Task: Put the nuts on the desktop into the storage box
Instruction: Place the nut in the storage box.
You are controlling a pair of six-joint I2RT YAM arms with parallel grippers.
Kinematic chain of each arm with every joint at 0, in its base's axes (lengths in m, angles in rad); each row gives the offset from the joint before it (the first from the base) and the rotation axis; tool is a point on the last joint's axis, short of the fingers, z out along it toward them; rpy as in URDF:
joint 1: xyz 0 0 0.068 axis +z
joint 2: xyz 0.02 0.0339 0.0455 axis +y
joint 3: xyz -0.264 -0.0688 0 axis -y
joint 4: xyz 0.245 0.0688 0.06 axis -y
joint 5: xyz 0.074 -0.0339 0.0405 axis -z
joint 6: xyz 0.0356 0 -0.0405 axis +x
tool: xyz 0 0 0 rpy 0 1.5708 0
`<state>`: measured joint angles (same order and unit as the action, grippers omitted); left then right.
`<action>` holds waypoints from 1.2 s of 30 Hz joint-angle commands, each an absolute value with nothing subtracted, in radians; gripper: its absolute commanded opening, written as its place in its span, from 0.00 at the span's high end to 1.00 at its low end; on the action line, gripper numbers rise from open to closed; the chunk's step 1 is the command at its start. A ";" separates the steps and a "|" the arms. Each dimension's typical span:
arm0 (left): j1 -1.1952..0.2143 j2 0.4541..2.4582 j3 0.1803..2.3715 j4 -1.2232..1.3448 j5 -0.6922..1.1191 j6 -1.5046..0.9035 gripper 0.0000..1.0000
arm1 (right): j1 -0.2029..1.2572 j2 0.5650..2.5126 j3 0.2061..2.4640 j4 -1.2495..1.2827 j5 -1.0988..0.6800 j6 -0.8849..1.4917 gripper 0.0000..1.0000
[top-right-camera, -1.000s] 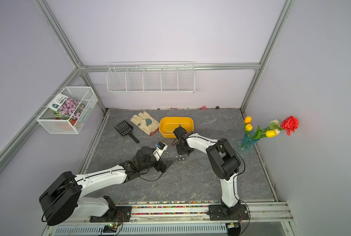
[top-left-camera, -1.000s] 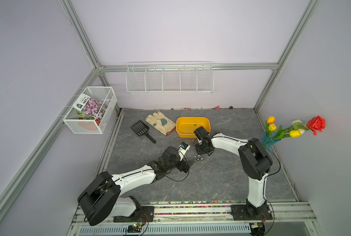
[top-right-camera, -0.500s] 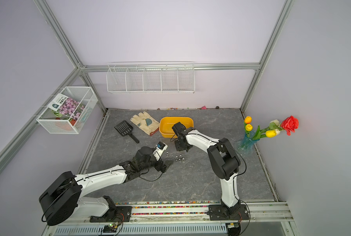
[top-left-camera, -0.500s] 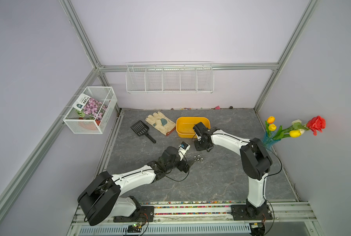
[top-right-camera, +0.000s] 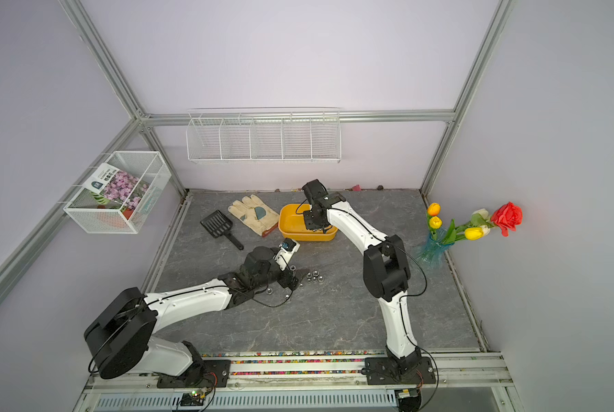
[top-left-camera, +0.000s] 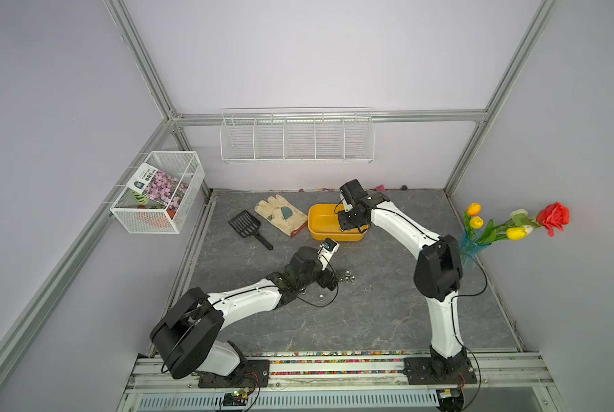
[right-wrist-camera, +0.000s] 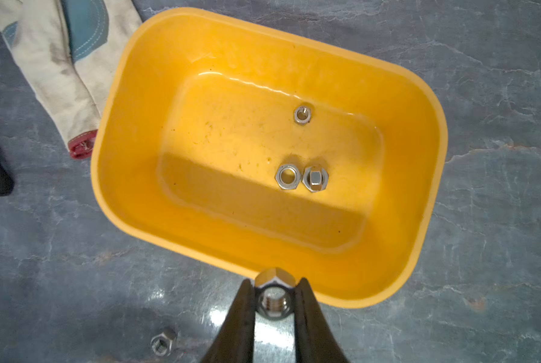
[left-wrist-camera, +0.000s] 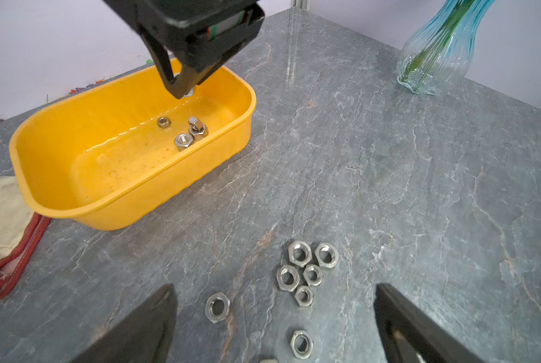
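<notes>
One nut (right-wrist-camera: 273,303) pinched in the right hand (right-wrist-camera: 274,284), over the edge of the yellow storage box (right-wrist-camera: 143,103).
The right hand's jaws stand narrow, closed on the nut's sides. A few stored nuts (right-wrist-camera: 287,177) lie on the box floor, two of them touching. Near the box, a cluster of loose nuts (left-wrist-camera: 306,267) lies on the grey veined desk (left-wrist-camera: 420,188). The left hand (left-wrist-camera: 273,290) hangs over them, spread wide and holding nothing. A work glove (right-wrist-camera: 58,63) lies just beside the box.
</notes>
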<state>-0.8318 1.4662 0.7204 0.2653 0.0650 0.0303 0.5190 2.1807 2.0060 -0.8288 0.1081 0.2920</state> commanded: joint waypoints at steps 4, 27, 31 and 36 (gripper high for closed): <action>-0.790 1.514 0.778 0.308 0.087 0.059 0.00 | 0.484 2.361 2.212 -0.943 0.115 0.271 0.81; -0.764 1.555 0.771 0.351 0.131 0.060 0.00 | 0.451 2.525 2.261 -0.900 0.088 0.299 0.76; -0.764 1.551 0.770 0.347 0.132 0.062 0.00 | 0.451 2.523 2.261 -0.901 0.086 0.296 0.67; -0.765 1.542 0.770 0.339 0.133 0.067 0.00 | 0.452 2.513 2.263 -0.898 0.087 0.293 0.61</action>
<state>-0.7692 1.5417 0.7593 0.3393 0.1139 0.0471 0.4557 2.5050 2.2536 -0.8963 0.0956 0.2939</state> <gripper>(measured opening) 0.996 0.386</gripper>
